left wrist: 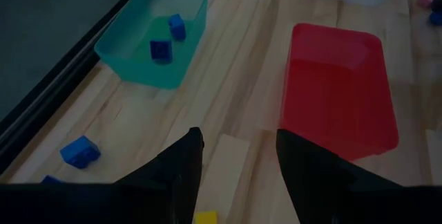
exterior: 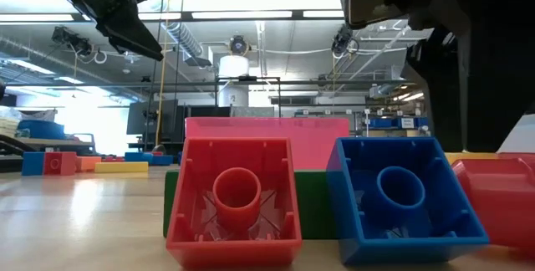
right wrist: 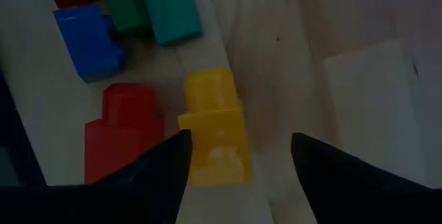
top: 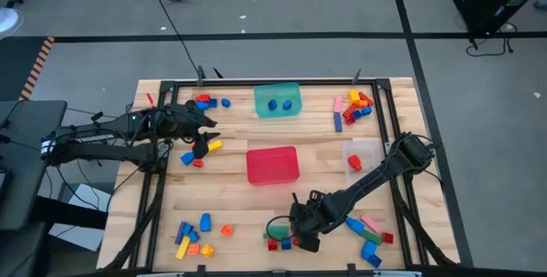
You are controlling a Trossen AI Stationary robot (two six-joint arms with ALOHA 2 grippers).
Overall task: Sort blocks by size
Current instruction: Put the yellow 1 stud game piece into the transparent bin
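Closest to my low camera sit a red block (exterior: 234, 204) and a blue block (exterior: 401, 196), both tipped with their hollow undersides facing me, a green block (exterior: 313, 204) tucked between and behind them and the red tub further back. From above I see these blocks belong to the cluster at the bench's (top: 325, 200) near edge, where my right gripper (top: 306, 230) is down low. Its jaws stand wide with nothing between them; through its wrist camera a yellow block (right wrist: 213, 124) lies just in front of one finger, beside a red block (right wrist: 124, 137), a blue one (right wrist: 90, 41) and a green bar (right wrist: 169, 6).

My left gripper (top: 201, 144) hangs over the far left part of the bench, near a yellow block (top: 213, 145) and two red ones. Its jaws are partly apart and empty.

The teal tub (top: 278, 99) holds two blue blocks (left wrist: 166, 39). The red tub (top: 273, 164) sits mid-bench and looks empty, and the clear tub (top: 363, 156) holds one red block. More blocks lie scattered at the far right, near left and near right.
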